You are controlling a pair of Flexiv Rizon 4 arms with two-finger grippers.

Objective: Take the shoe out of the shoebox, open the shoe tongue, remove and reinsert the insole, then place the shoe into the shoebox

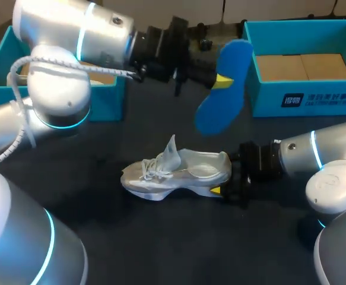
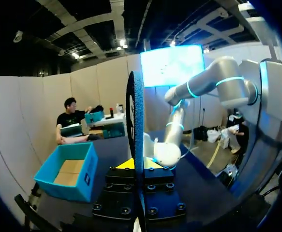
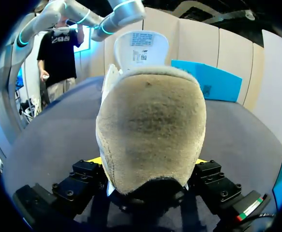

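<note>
The left pincer [image 1: 223, 81] is clamped on the blue insole [image 1: 217, 113], held aloft and apart from the shoe [image 1: 173, 172], whose heel the right pincer [image 1: 217, 190] grips from both sides. With the insole out, reinsertion seems next: its toe end must angle down into the collar. The shoe lies on the dark table [image 1: 161, 237], the shoebox [image 1: 303, 101] well apart

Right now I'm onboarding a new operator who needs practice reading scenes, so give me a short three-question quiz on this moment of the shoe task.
1. True or false: the blue insole lies inside the shoe.
2. The shoe is: A) upside down B) sole down on the table C) lifted in the air.
3. Fill in: the right gripper is shut on the shoe's ____.
Key: 1 false, the left gripper holds it in the air; 2 B; 3 heel.
</note>
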